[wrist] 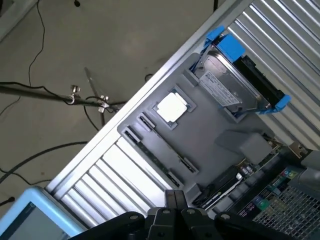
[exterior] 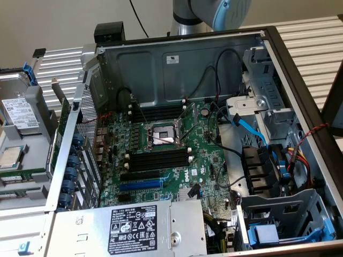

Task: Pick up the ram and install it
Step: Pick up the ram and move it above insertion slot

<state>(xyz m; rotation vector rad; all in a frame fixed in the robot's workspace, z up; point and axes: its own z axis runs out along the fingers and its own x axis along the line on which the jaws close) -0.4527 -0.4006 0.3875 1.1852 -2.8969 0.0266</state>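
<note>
Ram [wrist: 152,156] seems to lie on its thin edge in a long groove of the grey tray [wrist: 210,130]; we see it as a narrow greenish line, with a second groove just beside it. We see the gripper [wrist: 172,207] high above the ribbed table [wrist: 125,172], near the tray's edge. Its black fingers are pressed together and they hold nothing.

The tray also holds a square silver chip [wrist: 172,107] in its own pocket and a hard drive [wrist: 230,85] in a blue frame. Past the table's edge we see the floor [wrist: 115,35] with thin cables on it.

In the exterior view the tray sits at the exterior view's left, just beside the computer case [exterior: 300,67]. The case lies open at the top, with tall metal walls around it. Inside, the green board [exterior: 206,160] lies flat. Long black slots [exterior: 158,159] with white end clips sit on both sides of the middle socket, and there is open room right above them. A blue slot [exterior: 140,184] lies near them. Black cables curl close by. The robot arm [exterior: 209,13] stands behind the far wall.
</note>
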